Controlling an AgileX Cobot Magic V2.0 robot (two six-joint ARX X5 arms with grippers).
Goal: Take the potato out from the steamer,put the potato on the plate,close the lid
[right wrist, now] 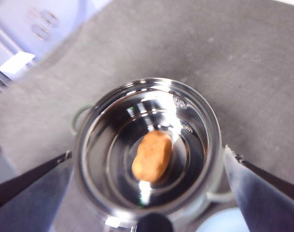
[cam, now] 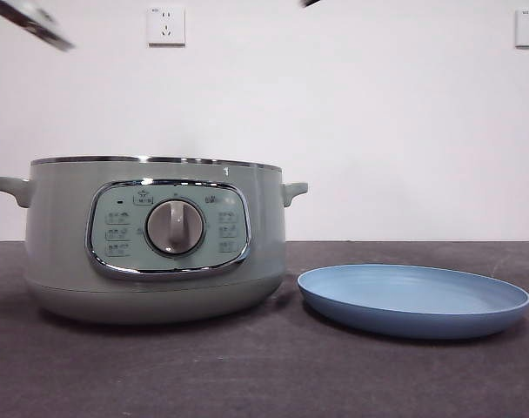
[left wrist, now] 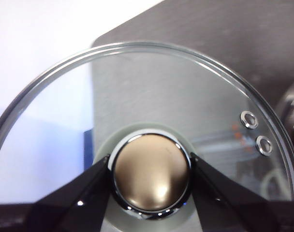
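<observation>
While the lid (left wrist: 152,145) is pinched by the left end effector (left wrist: 151,180), the smooth, firm potato (right wrist: 152,155) is best gripped across its middle by the spread right end effector (right wrist: 147,169).

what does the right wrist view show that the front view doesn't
Only the right wrist view shows the potato lying on the bottom of the steamer's shiny inner bowl, with the open right gripper above it. Only the front view shows the steamer's control panel and dial, the whole plate beside it with nothing on it, and a bit of the lid's rim held high at the top corner. Both show the steamer uncovered on the dark table.
</observation>
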